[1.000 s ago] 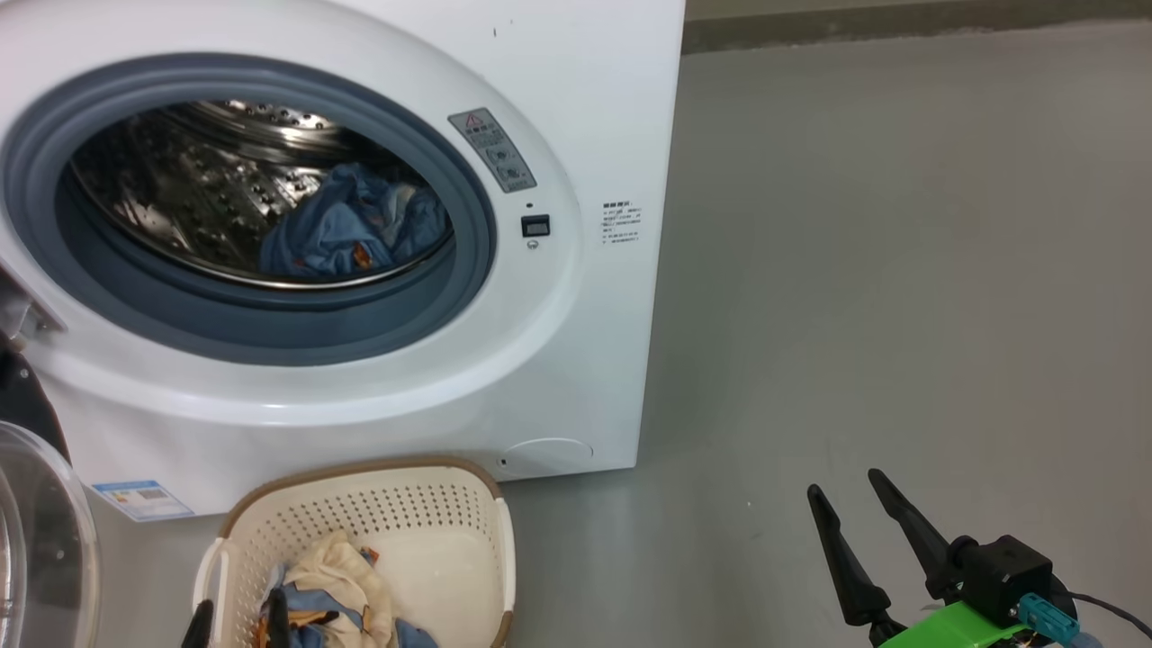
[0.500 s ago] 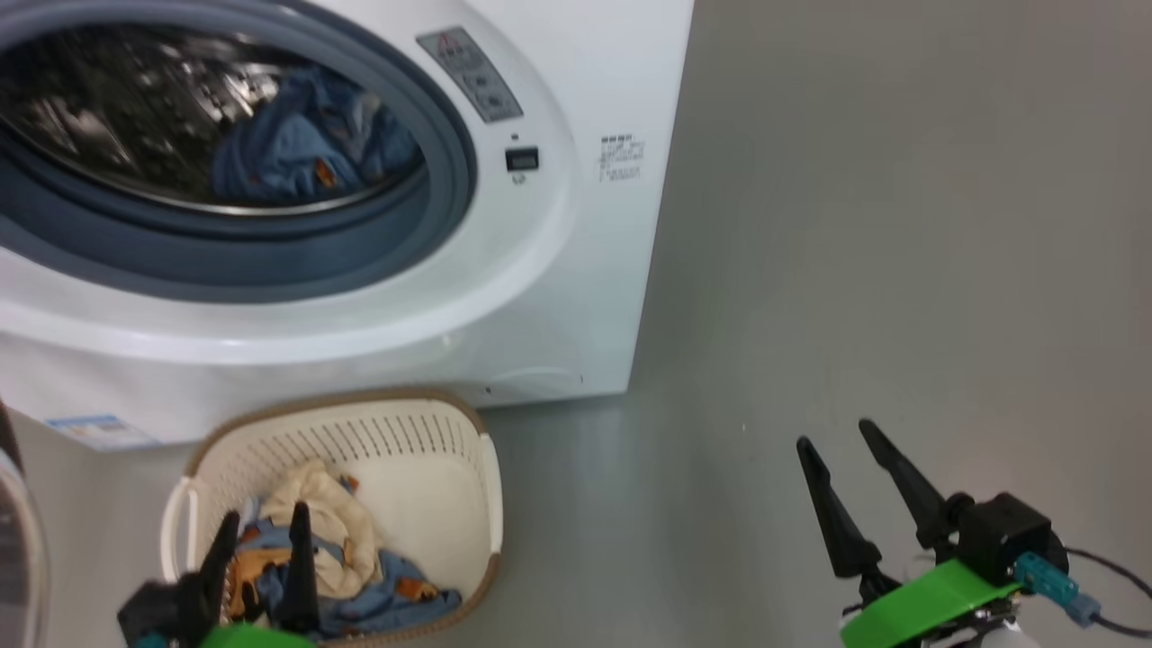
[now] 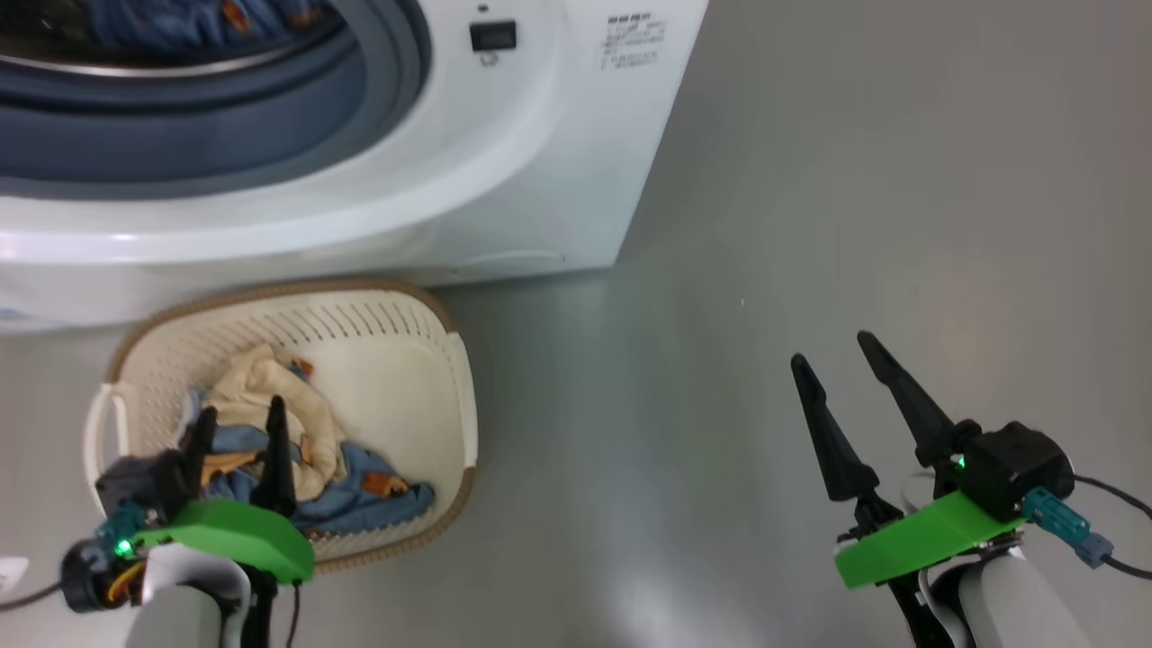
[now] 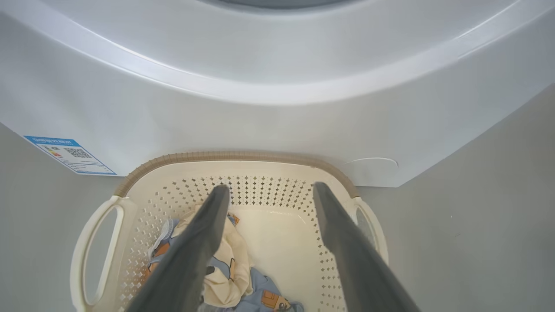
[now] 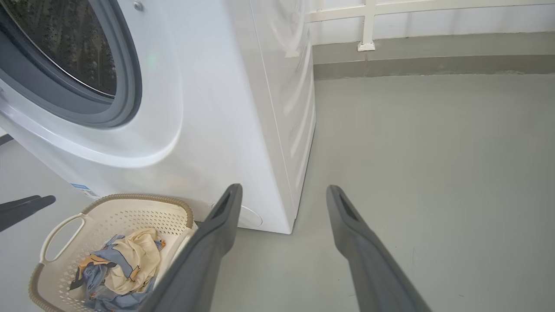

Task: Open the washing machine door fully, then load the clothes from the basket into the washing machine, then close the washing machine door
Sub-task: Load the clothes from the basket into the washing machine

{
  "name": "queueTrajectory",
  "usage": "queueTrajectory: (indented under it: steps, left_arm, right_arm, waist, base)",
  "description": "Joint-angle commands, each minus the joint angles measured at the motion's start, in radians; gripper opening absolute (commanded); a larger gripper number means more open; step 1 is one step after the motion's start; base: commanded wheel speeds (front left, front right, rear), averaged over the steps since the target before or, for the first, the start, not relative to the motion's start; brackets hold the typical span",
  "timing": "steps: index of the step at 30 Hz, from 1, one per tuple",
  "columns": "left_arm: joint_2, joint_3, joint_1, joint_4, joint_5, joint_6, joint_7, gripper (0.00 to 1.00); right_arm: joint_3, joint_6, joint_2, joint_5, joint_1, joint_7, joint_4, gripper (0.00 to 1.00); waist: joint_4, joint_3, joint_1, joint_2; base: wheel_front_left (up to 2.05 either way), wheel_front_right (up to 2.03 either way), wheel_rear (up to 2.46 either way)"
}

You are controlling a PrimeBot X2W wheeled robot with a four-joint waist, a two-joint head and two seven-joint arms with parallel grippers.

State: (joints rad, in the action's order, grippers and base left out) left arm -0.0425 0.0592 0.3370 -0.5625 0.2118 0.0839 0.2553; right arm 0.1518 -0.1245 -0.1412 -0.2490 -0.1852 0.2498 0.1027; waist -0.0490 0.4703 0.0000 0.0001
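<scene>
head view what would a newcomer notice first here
The big white washing machine takes the top left, blue fabric showing inside it. Before it on the grey floor sits the cream basket of clothes, the open left tool poised over the pile. The open right tool hangs above the floor at lower right.

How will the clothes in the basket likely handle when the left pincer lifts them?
Probably floppy: the clothes lie crumpled in loose folds, so lifted parts would drape and trail. The tangled pieces may come up together. Likely light, being thin-looking fabric.
</scene>
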Motion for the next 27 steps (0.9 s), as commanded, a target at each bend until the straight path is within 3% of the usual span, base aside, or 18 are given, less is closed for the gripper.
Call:
queueTrajectory:
  steps: [1, 20, 27]
  left_arm:
    - [-0.033, 0.042, 0.023, -0.014, -0.012, -0.001, 0.006, 1.00]
    - [-0.168, 0.042, 0.256, -0.308, -0.071, -0.010, 0.006, 1.00]
    - [-0.221, 0.033, 0.350, -0.393, -0.082, -0.032, -0.026, 1.00]
  right_arm:
    - [0.027, -0.006, 0.002, 0.009, -0.013, 0.012, -0.030, 1.00]
    - [0.048, -0.006, 0.055, 0.000, -0.077, 0.012, -0.045, 1.00]
    - [0.053, -0.006, 0.071, -0.007, -0.105, 0.012, -0.050, 1.00]
  waist:
    - [-0.022, 0.094, 0.0000, -0.0001]
    - [-0.078, 0.287, 0.0000, -0.0001]
    - [-0.092, 0.362, 0.0000, -0.0001]
  base:
    - [0.00, 0.00, 0.00]
    - [0.00, 0.00, 0.00]
    - [0.00, 0.00, 0.00]
